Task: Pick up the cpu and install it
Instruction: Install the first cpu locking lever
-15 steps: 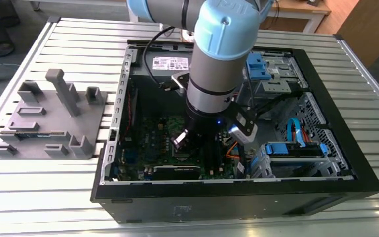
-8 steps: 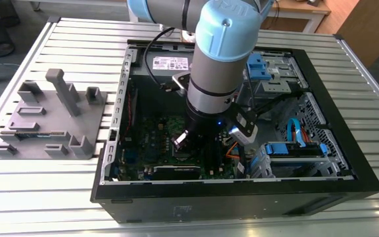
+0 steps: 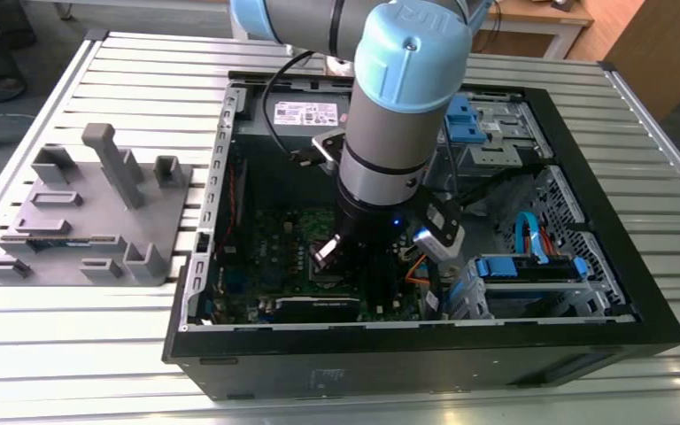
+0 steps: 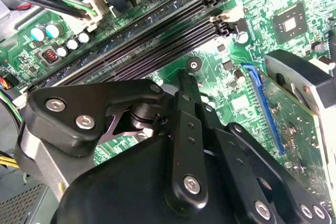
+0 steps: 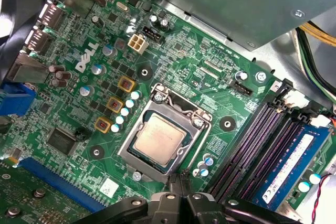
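I see the cpu [image 5: 159, 139] lying flat in the board's socket [image 5: 164, 135], my gripper [image 5: 181, 190] just above. It looks light, stiff and fragile, best taken by opposite edges. The hand is shut and holds nothing.

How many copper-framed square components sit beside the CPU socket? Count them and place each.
3 copper-framed components, in the first wrist view, in a row beside the socket holding the cpu: one nearest the white connector, one mid-row, one farthest. More may be hidden.

Bright even light, soft shadows, blurred near linkage
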You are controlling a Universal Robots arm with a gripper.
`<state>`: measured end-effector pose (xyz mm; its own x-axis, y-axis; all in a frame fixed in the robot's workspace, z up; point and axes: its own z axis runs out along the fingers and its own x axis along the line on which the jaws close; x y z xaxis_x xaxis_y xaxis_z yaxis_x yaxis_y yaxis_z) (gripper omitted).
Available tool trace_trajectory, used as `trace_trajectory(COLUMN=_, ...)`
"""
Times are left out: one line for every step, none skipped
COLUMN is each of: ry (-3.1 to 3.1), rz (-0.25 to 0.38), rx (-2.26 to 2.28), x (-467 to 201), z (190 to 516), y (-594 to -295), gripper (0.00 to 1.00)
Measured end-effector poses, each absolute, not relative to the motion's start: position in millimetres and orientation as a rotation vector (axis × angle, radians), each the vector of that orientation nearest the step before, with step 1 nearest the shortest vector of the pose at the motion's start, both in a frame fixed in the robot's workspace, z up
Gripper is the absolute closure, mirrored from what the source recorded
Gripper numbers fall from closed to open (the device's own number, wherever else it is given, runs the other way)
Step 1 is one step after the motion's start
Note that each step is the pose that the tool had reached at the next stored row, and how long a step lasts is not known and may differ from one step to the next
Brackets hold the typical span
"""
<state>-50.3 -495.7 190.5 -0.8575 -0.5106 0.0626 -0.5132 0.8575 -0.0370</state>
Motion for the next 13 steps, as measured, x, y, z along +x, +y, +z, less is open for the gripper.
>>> trace_trajectory(ry=-2.979, rz=0.081, rx=0.821, x=-50.1, z=190.1, y=-495.7, gripper=0.89)
trace_trajectory(ry=-2.979, rz=0.081, rx=0.821, x=-49.9, z=189.6, y=-495.7, gripper=0.89)
trace_trajectory(ry=-2.979, rz=0.08, rx=0.822, x=-49.8, z=189.1, y=-495.7, gripper=0.89)
trace_trajectory(ry=-2.979, rz=0.08, rx=0.822, x=-49.7, z=188.7, y=-495.7, gripper=0.89)
trace_trajectory(ry=-2.98, rz=0.079, rx=0.822, x=-49.6, z=188.2, y=-495.6, gripper=0.89)
trace_trajectory(ry=-2.979, rz=0.08, rx=0.822, x=-49.6, z=188.3, y=-495.6, gripper=0.89)
trace_trajectory(ry=-2.979, rz=0.08, rx=0.822, x=-49.6, z=188.3, y=-495.6, gripper=0.89)
trace_trajectory(ry=-2.979, rz=0.08, rx=0.822, x=-49.6, z=188.3, y=-495.7, gripper=0.89)
trace_trajectory(ry=-2.979, rz=0.08, rx=0.822, x=-49.7, z=188.4, y=-495.9, gripper=0.89)
trace_trajectory(ry=-2.979, rz=0.079, rx=0.822, x=-49.8, z=188.4, y=-496.0, gripper=0.89)
trace_trajectory(ry=-2.979, rz=0.078, rx=0.822, x=-49.8, z=188.4, y=-496.1, gripper=0.89)
trace_trajectory(ry=-2.98, rz=0.077, rx=0.822, x=-49.8, z=188.5, y=-496.2, gripper=0.89)
trace_trajectory(ry=-2.98, rz=0.077, rx=0.822, x=-49.8, z=188.8, y=-496.2, gripper=0.89)
